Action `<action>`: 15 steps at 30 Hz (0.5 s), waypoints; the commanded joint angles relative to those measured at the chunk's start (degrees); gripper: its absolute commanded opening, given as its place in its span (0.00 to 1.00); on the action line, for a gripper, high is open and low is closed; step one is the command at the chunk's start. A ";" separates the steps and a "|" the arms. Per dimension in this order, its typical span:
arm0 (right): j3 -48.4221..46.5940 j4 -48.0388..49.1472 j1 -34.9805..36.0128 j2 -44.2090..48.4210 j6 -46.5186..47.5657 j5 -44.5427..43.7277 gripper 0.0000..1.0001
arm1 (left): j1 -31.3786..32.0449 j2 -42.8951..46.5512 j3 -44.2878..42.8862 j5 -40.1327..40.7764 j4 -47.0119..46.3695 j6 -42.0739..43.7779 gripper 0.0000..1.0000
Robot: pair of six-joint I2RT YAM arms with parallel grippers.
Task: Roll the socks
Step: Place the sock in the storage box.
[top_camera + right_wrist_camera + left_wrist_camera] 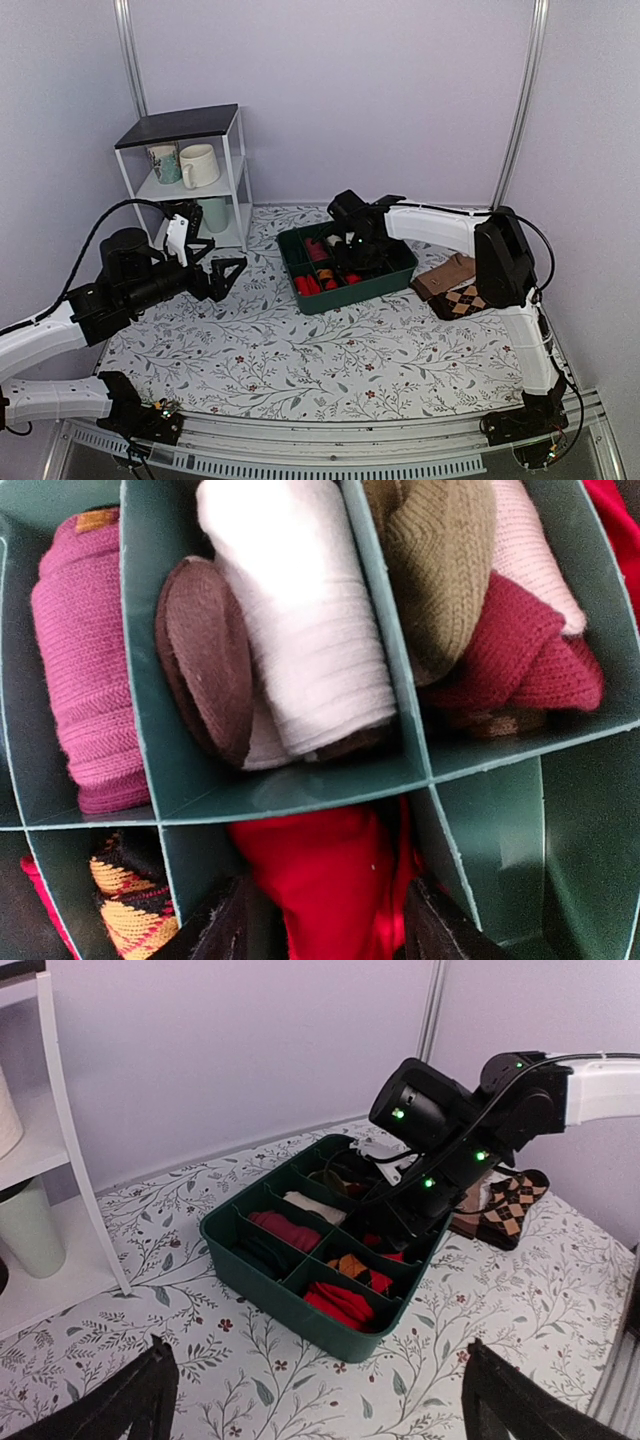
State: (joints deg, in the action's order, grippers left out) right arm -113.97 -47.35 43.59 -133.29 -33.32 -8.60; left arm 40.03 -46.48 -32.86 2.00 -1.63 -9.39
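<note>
The socks (340, 890) are a compact bright red roll lying in a near compartment of the green divided tray (290, 790). My right gripper (325, 935) reaches down into that compartment, open. One dark finger stands on each side of the roll, with a dark gap on the left side. From above, the right gripper (355, 262) is over the middle of the tray (345, 298). My left gripper (230, 277) hovers left of the tray, open and empty. Its fingers (150, 1390) frame the bare tablecloth in front of the tray (270, 1290).
Other rolls fill the tray: magenta (85, 660), white (300, 610), olive (440, 560), argyle (125, 890) and another red one (340, 1303). A tan sock (445, 275) and a brown argyle sock (462, 300) lie right of the tray. A white shelf with mugs (190, 165) stands at the back left.
</note>
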 commanded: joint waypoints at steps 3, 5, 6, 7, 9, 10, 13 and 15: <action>2.85 -2.32 -0.85 2.75 -0.86 -2.46 0.55 | -0.74 -0.02 -0.45 1.22 0.92 1.04 0.99; 3.10 -0.97 -0.88 4.35 -0.72 -2.49 0.55 | -0.82 -0.17 -0.58 1.50 1.14 1.05 0.99; 3.14 -0.23 -0.83 5.45 -0.65 -2.51 0.55 | -0.83 -0.25 -0.62 1.67 1.25 1.05 1.00; 3.14 0.50 -0.83 6.42 -0.62 -2.48 0.56 | -0.81 -0.39 -0.71 1.89 1.39 1.04 1.00; 3.41 2.21 -0.87 8.64 -0.41 -2.28 0.55 | -0.83 -0.68 -1.06 2.41 1.78 0.86 1.00; 3.78 3.21 -0.83 9.90 -0.27 -2.08 0.55 | -0.88 -0.90 -1.11 2.69 1.99 0.82 1.00; 6.05 6.23 -0.87 14.20 0.59 -2.59 0.56 | -0.83 -1.60 -1.32 3.53 2.53 0.33 0.99; 8.30 7.70 -0.83 17.33 0.79 -3.93 0.56 | -0.83 -2.17 -1.46 3.89 2.53 -0.16 0.99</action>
State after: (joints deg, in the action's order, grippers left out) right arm -108.57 -43.77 43.51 -125.25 -33.30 -9.45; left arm 39.99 -47.64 -32.86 4.34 -0.60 -9.06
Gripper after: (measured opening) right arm 0.557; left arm 0.994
